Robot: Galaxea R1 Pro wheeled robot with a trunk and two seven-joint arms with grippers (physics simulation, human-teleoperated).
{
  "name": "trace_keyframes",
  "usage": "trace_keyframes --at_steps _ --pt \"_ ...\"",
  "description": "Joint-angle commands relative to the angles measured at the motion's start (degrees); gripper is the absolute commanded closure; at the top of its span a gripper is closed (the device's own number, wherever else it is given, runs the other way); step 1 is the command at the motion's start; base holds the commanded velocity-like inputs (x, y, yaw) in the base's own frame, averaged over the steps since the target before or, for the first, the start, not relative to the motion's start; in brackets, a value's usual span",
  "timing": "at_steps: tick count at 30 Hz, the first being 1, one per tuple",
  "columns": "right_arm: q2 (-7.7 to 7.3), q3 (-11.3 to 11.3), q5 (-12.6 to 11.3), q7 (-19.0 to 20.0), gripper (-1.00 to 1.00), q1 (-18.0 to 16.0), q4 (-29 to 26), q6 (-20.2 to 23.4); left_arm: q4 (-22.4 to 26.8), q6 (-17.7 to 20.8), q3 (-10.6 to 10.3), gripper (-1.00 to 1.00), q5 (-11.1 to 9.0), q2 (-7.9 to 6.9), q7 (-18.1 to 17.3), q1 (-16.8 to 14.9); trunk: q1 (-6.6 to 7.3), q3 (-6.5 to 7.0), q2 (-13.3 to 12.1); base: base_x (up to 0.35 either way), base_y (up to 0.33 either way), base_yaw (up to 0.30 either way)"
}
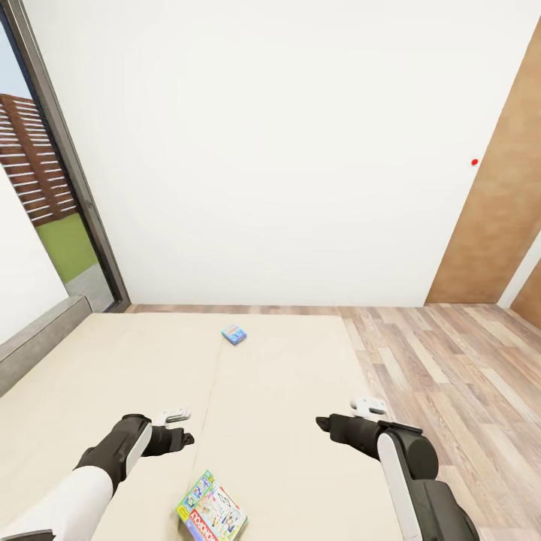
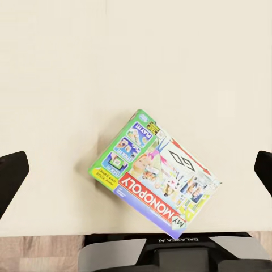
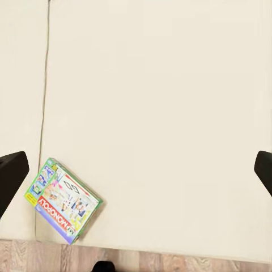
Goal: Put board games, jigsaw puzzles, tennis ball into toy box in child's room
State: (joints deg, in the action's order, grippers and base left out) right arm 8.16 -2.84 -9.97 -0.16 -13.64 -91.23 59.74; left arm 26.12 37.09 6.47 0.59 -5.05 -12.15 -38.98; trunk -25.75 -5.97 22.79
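Both arms held out over the cream bed [image 1: 285, 391], empty. Left gripper [image 1: 180, 427] fingers apart; right gripper [image 1: 342, 417] fingers apart too. Green-edged Monopoly board game [image 1: 213, 512] flat on the bed at bottom centre of head view, between the arms, nearer the left. Small blue board game [image 1: 234, 334] mid-frame, near the bed's far edge. Wood-plank floor [image 1: 451, 361] at right.

Downward views, shared bed [image 1: 285, 391]
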Motion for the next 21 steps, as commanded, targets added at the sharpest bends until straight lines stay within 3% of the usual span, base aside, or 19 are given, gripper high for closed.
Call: trace_keyframes --at_steps 1,21 --pt "0.04 -0.12 -0.22 0.00 -1.00 -0.08 -0.04 0.26 0.07 0.36 0.31 -1.00 0.09 0.03 -0.24 -0.04 -0.04 -0.13 0.13 0.000 0.000 0.000" --pt "0.02 -0.15 -0.25 0.01 -1.00 -0.16 0.07 0.26 -0.31 1.04 0.18 -1.00 0.07 -0.27 -0.24 -0.04 -0.04 -1.39 0.13 0.000 0.000 0.000"
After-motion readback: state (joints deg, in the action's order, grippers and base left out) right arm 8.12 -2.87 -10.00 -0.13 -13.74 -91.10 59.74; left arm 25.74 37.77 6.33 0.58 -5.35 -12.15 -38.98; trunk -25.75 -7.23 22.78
